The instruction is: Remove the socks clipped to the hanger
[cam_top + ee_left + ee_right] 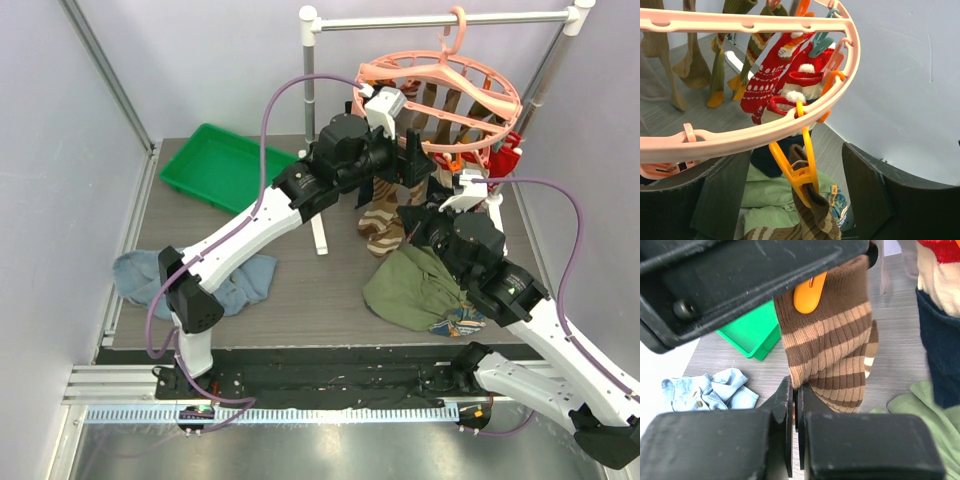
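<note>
Orange peg point(799, 172) dead centre, biting the top of a brown striped sock point(807, 222) that hangs right beneath it. The left gripper point(795, 190) stands wide around the peg: one dark finger point(722, 195) to its left, the other to its right, neither touching. Just above the peg sweeps the pink hanger point(740, 137) ring. Up beyond the peg, red socks point(772, 85) with white pattern. Up and left of it, olive socks point(717, 75) and beige socks point(684, 65). Below, behind the peg, a light green garment point(767, 192).

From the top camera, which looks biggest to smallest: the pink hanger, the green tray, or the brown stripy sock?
1. Pink hanger, though it hangs nearer the camera, so unsure.
2. Green tray.
3. Brown stripy sock, clearly smallest.
</note>
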`<state>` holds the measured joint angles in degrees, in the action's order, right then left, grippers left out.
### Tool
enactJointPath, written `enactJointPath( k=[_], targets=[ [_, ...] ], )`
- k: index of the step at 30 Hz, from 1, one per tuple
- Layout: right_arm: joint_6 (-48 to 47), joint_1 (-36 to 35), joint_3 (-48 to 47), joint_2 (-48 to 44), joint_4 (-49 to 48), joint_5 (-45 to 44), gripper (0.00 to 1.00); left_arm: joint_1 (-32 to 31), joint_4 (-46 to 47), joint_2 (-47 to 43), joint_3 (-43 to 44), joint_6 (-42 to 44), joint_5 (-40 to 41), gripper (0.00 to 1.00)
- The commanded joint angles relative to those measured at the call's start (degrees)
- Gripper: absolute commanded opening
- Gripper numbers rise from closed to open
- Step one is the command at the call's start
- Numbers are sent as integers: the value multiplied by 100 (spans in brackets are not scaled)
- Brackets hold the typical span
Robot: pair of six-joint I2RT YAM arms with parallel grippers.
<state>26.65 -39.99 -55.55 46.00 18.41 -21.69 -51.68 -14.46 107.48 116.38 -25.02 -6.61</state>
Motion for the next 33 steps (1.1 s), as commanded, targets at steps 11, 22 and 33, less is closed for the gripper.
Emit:
enactJointPath(
  k=[11, 22, 33],
  targets=[
    [-2, -9, 88, -135, -251, -19, 1, -44, 198, 80, 386, 155, 28, 37],
    [-29, -9, 334, -503, 197, -160, 1, -44, -92, 71, 509, 164, 64, 0],
    [121, 0, 396, -671, 478, 209, 1, -35, 74, -315, -61, -21, 37, 67]
  ],
)
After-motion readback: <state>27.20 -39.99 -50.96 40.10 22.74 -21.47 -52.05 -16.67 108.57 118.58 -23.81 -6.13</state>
